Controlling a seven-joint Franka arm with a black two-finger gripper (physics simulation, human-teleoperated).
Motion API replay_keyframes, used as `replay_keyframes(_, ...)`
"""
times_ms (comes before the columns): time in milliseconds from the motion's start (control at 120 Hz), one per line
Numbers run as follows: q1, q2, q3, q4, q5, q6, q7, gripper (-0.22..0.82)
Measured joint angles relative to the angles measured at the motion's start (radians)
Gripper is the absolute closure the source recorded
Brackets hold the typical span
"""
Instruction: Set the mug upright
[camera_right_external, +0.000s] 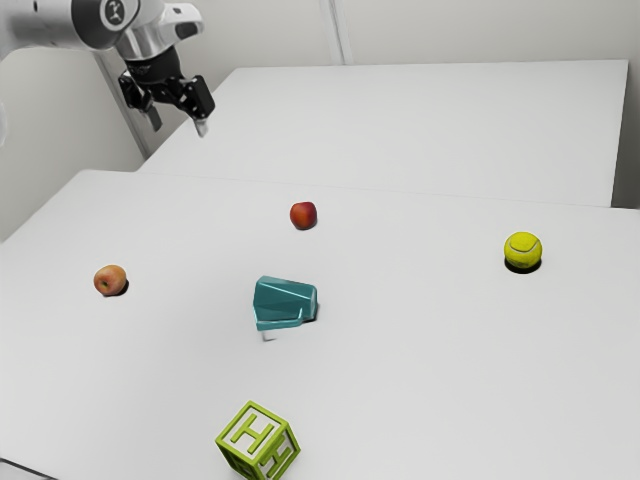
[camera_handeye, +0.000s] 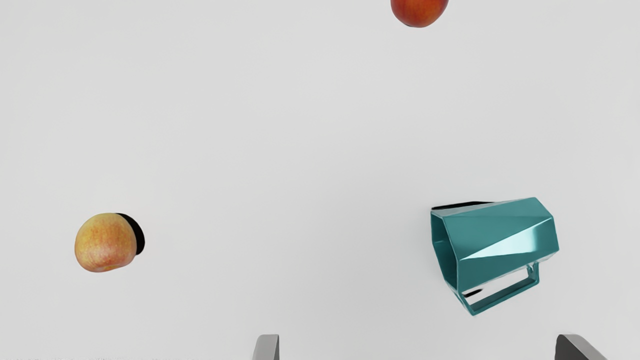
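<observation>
One gripper (camera_right_external: 177, 123) hangs high at the exterior view's upper left, well apart from everything on the table (camera_right_external: 420, 400). The mug (camera_right_external: 285, 303) lies on its side near the middle of that table, its mouth toward the exterior view's left and its handle on the side nearer the lettered block (camera_right_external: 258, 442). A red fruit (camera_right_external: 303, 215) sits beyond the mug, a paler apple (camera_right_external: 110, 280) lies off toward the exterior view's left, and a tennis ball (camera_right_external: 523, 250) rests well over to the right.

In the wrist view, the two fingers (camera_handeye: 267, 348) stand wide apart with nothing held between them. The mug's open mouth faces the apple's side, and its closed base points away from it.

The mug is not upright, so the step in hand looks to be reaching it for a grasp. The next move calls for bringing the hand over the mug and down, fingers spread, lined up to close on the body without catching the handle. Once it is gripped, it would need lifting and turning until the mouth faces up, then lowering onto its base. A grip too loose could let the faceted body roll or slip during that turn.
</observation>
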Motion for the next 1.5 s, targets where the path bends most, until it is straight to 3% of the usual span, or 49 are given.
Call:
replay_keyframes(133, -0.002, -0.001, 0.007, -0.008, -0.052, -0.025, -0.001, 0.0)
replay_keyframes(175, -0.018, 0.009, 0.038, -0.035, -0.087, -0.018, -0.002, 0.0)
replay_keyframes(358, 0.011, 0.019, 0.222, -0.418, -0.491, 0.147, 0.083, 0.0)
replay_keyframes(567, 0.004, 0.033, 0.253, -0.705, -0.896, 0.308, 0.268, 0.0)
replay_keyframes(867, 0.002, 0.128, 0.253, -0.785, -1.201, 0.403, 0.505, 0.0)
replay_keyframes(1150, 0.001, 0.051, 0.252, -0.886, -1.339, 0.388, 0.691, 0.0)
replay_keyframes(1500, 0.001, 0.102, 0.227, -0.885, -1.474, 0.4, 0.834, 0.0)
